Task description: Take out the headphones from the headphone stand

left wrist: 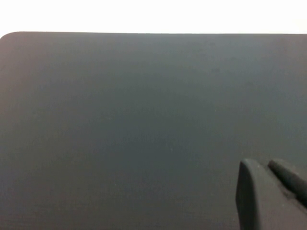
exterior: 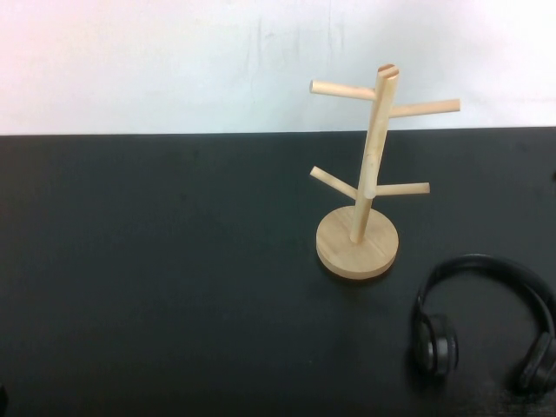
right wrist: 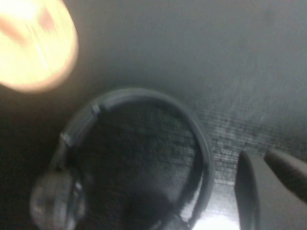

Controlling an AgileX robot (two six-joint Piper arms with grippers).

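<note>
A matte black table (exterior: 174,287) fills the high view, its far edge met by a pale wall. Two things are carried on it. The headphone stand (exterior: 358,246) is set upright on its round disc base, right of centre and toward the far side — its four pegs are bare. The headphones (exterior: 486,321) are laid flat at the near right corner, close to the stand's base but apart from it — headband arched toward the far side, both ear cups resting on the surface nearer the robot.

In the right wrist view the headphones (right wrist: 139,158) are seen lying on the dark top beside the blurred pale disc base (right wrist: 33,45). In the left wrist view only bare table (left wrist: 144,124) is shown.
</note>
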